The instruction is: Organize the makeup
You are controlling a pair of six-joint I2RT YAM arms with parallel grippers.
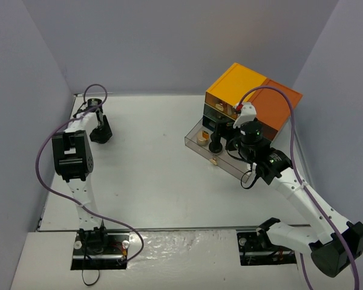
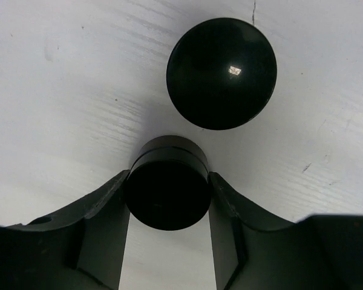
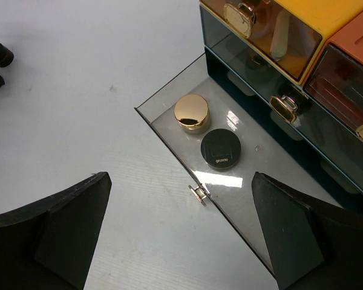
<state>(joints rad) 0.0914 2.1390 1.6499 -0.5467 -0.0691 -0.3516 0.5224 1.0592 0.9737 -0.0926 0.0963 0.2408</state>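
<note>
In the left wrist view my left gripper (image 2: 169, 202) is shut on a round black jar (image 2: 167, 181) standing on the white table. A second round black jar (image 2: 221, 72) stands just beyond it, apart. In the top view this gripper (image 1: 101, 134) is at the far left back. My right gripper (image 3: 180, 181) is open and empty, hovering over the front edge of an open clear drawer (image 3: 169, 136). In the drawer lie a gold-tan round compact (image 3: 191, 112) and a black round compact (image 3: 221, 148). A pale stick-like thing shows through the front of the yellow drawer.
The orange-topped dark drawer box (image 1: 248, 84) stands at the back right, with its bottom drawer (image 1: 193, 142) pulled out toward the table's middle. The drawer's small metal handle (image 3: 199, 193) sticks out at its front. Grey walls close in the table.
</note>
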